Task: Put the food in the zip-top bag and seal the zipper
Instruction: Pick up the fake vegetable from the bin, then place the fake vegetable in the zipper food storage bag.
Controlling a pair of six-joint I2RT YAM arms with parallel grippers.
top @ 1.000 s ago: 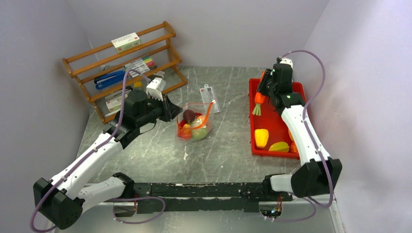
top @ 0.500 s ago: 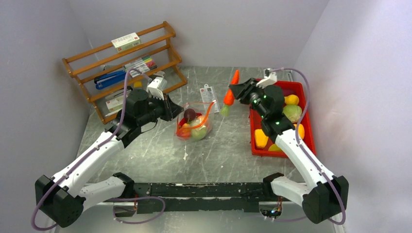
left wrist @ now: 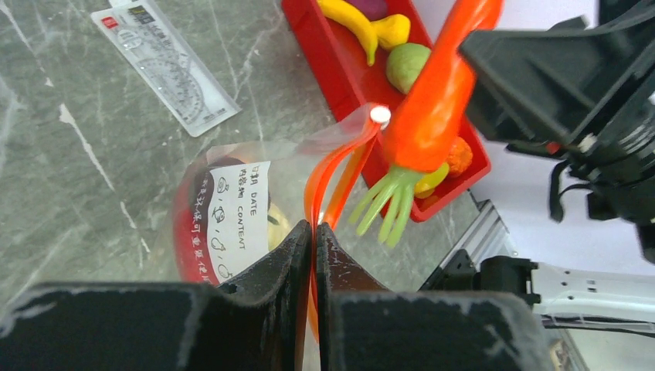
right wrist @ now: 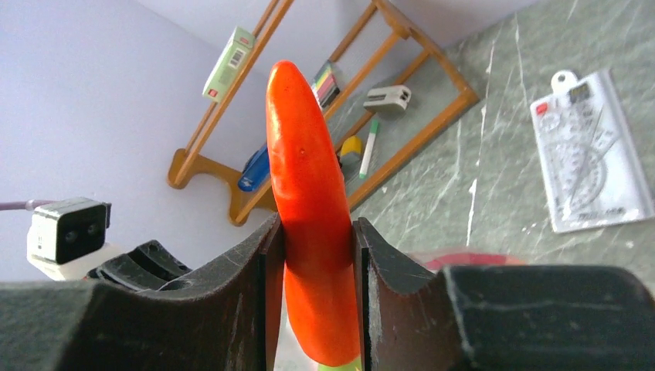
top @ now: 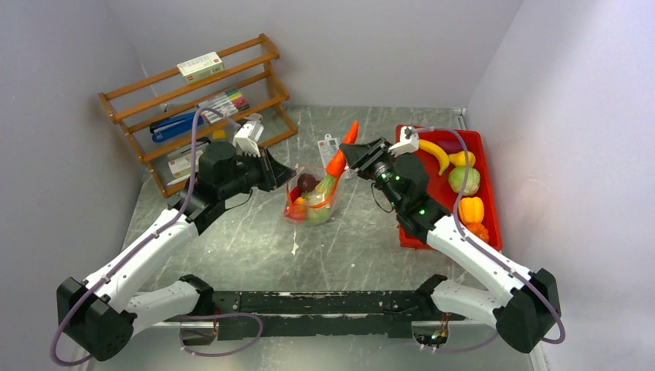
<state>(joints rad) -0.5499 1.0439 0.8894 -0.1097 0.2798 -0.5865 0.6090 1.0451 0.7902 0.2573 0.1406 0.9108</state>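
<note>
Several foods point(top: 463, 179) wait in the red tray point(top: 440, 189); others already sit in the zip-top bag point(top: 313, 202) on the desk point(top: 363, 232). Your right pincer point(right wrist: 317, 239), partly open, clamps the carrot point(right wrist: 309, 178) above the bag's mouth. Your left pincer point(left wrist: 313, 232), fully closed, pinches the zipper point(left wrist: 332, 174), not yet sealed.

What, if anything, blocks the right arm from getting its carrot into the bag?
Probably nothing, so yes. The right gripper holds the carrot leaf-end down at the mouth of the bag, whose rim the left gripper pinches; nothing shows between them.
</note>
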